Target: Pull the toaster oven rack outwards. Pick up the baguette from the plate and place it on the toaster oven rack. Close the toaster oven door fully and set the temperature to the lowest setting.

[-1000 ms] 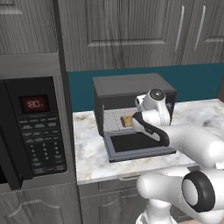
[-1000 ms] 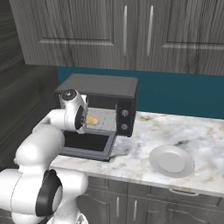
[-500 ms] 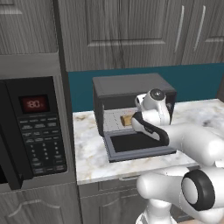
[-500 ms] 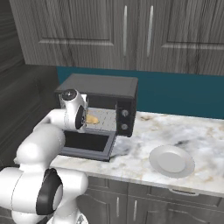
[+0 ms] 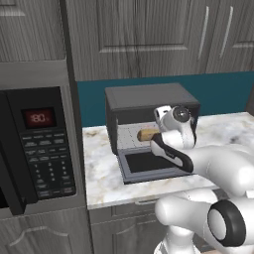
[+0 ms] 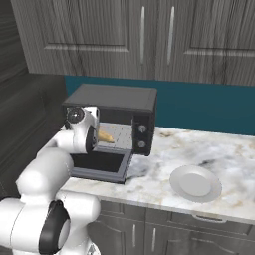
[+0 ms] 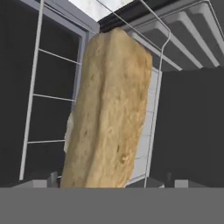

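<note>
The gripper (image 7: pixel 112 186) has just opened its fingers wide and let go, so the baguette (image 7: pixel 107 113) now lies on the toaster oven rack (image 7: pixel 33 100), and the door (image 5: pixel 149 166) can be shut next.

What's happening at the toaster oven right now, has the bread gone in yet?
The arm is reaching into the open toaster oven, its door folded down flat on the counter. The baguette is at the oven mouth, over the wire rack, right in front of the gripper. The fingers sit low at either side of the loaf, and whether they press on it can't be told. The white plate sits empty on the counter to the right. Closing the door and setting the knob are not yet done.
</note>
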